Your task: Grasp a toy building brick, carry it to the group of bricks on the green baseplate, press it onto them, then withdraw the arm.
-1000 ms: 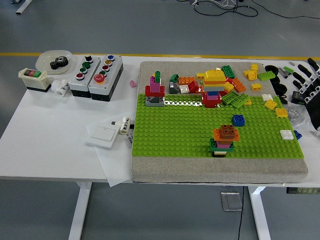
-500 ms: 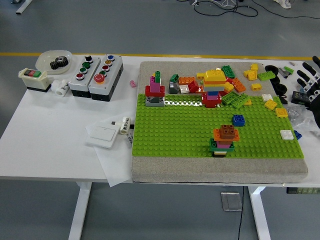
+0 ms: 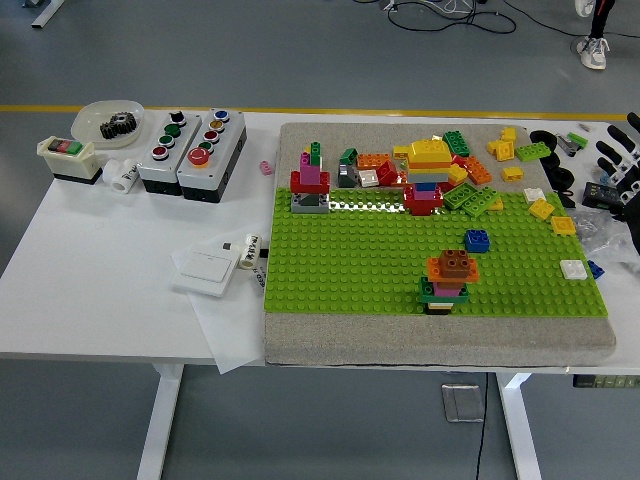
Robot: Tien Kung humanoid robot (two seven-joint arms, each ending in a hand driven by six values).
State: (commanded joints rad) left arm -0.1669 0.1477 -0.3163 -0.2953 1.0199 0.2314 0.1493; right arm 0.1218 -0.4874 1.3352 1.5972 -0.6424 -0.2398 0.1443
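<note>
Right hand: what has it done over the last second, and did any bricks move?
The right hand barely moved at the table's right edge; only its spread, empty fingers show there. It took hold of nothing. The bricks on the green baseplate, including the stack with the brown brick on top, and the blue brick, lie unchanged.

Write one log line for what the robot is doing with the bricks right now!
stage: arm held aside | right robot hand: open, empty, at right table edge | brick stack: on green baseplate | left arm: unseen
</note>
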